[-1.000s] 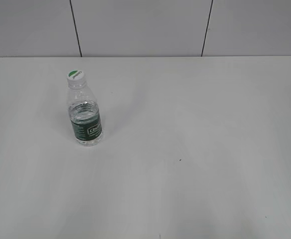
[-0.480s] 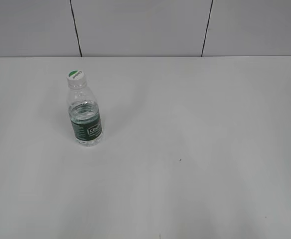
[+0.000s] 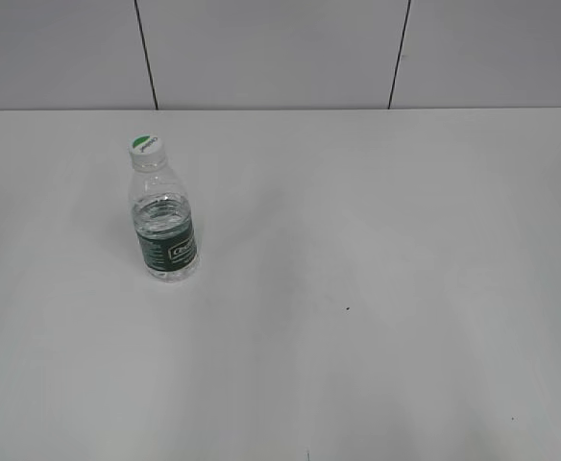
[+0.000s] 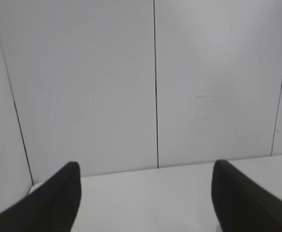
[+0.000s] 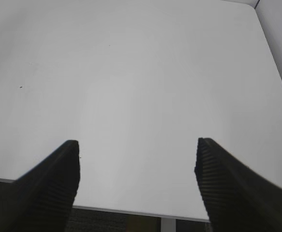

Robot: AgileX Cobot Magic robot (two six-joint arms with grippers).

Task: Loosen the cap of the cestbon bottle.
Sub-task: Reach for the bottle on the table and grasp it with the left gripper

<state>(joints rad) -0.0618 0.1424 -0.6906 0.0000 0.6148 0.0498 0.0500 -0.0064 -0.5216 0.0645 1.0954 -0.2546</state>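
Lettering on cap (image 3: 147, 145) too small to read. Left gripper (image 4: 146, 179) and right gripper (image 5: 136, 154) — only fingertips in frame, rest cut off at bottom edge. Neither visible in ext. view.

**A:** What's your count from the exterior camera?

**B:** I count one bottle (image 3: 165, 221) standing on one white table (image 3: 377, 288), with one cap (image 3: 146, 145) on it and one green label (image 3: 170, 248) around it. Behind the table I see two dark vertical seams, so three wall panels.

**A:** And from the wrists?

**B:** I've got two grippers, one per wrist camera. The left gripper (image 4: 146, 193) shows two black fingers (image 4: 59, 198) spread wide apart, and the right gripper (image 5: 136, 179) shows two more, also spread. That makes four fingers. Neither gripper appears in the exterior camera.
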